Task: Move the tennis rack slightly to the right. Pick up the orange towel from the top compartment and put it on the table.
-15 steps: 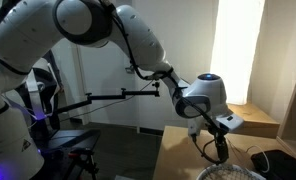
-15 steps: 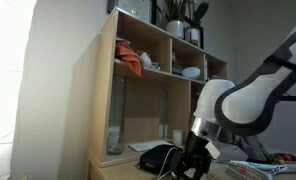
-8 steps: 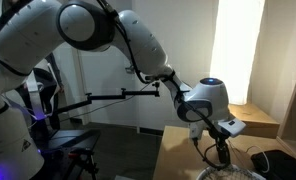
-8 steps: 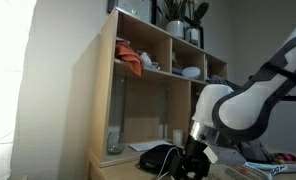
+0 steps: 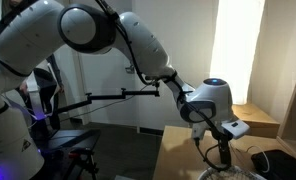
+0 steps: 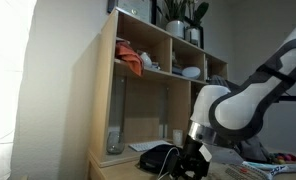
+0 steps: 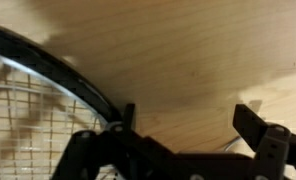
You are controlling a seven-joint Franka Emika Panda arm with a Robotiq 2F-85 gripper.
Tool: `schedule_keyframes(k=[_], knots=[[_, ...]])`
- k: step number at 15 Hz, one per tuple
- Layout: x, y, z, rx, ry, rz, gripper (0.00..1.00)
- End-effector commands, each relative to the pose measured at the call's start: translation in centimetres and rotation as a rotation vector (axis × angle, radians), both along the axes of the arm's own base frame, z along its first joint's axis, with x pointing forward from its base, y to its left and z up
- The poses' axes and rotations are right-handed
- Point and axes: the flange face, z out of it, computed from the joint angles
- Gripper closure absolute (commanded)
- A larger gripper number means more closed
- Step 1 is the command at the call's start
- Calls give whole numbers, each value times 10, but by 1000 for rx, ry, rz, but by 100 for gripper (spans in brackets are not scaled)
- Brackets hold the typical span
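The tennis racket (image 7: 38, 100) lies flat on the bench (image 7: 188, 45), its head at the wrist view's edge. The hand (image 7: 186, 112) hangs spread wide over it, one finger (image 7: 128, 115) seemingly touching the frame. The orange towel (image 6: 131, 64) sits in the shelf's (image 6: 103, 90) top compartment.

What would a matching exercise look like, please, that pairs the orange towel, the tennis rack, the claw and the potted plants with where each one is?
Things:
1. orange towel
2. tennis rack
3. claw
4. potted plants

Places or states:
A. lying flat on the table
B. on top of the shelf unit
C. in a top compartment of the shelf unit
D. open, low over the rack's frame

Pairs: 1-C, 2-A, 3-D, 4-B
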Motion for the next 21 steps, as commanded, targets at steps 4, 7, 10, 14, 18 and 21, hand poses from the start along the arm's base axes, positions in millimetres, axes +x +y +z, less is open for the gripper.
schedule_keyframes(k=[4,7,10,14,18,21], knots=[[14,-14,-4,16,51,-55,0],[17,-14,-5,23,63,-64,0],[19,-15,-8,24,77,-66,0],[17,-10,-2,26,53,-41,0],[17,-11,-2,32,52,-43,0],[17,-11,-2,32,52,-43,0]])
